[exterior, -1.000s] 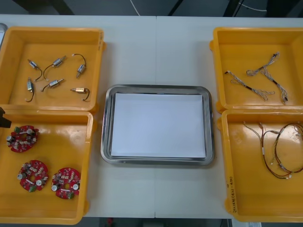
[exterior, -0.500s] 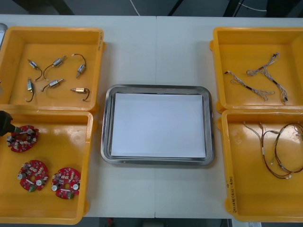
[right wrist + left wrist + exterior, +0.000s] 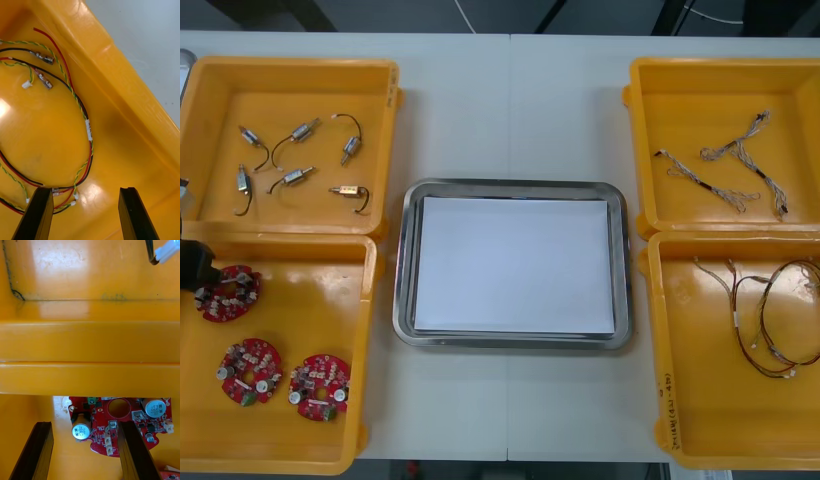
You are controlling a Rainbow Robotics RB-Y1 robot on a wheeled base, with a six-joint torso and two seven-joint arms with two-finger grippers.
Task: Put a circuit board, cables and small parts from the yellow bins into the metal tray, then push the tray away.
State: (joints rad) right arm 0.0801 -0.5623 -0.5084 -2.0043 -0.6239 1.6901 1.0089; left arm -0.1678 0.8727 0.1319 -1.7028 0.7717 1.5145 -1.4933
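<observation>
Three round red circuit boards lie in the near left yellow bin; the farthest board is by the bin's left wall. My left gripper hangs at that board's left edge. In the left wrist view its fingers stand open, with the board between them and partly behind one finger. My right gripper is open above red, yellow and black cables in an orange bin. The metal tray, white inside, sits mid-table with nothing in it.
Small metal parts with wire tails lie in the far left bin. Twisted blue and white cables are in the far right bin. The near right bin holds red and yellow cables.
My left gripper has come in from the left edge and down a little toward the farthest circuit board. My right gripper has come down and turned a little. Nothing else has moved.
</observation>
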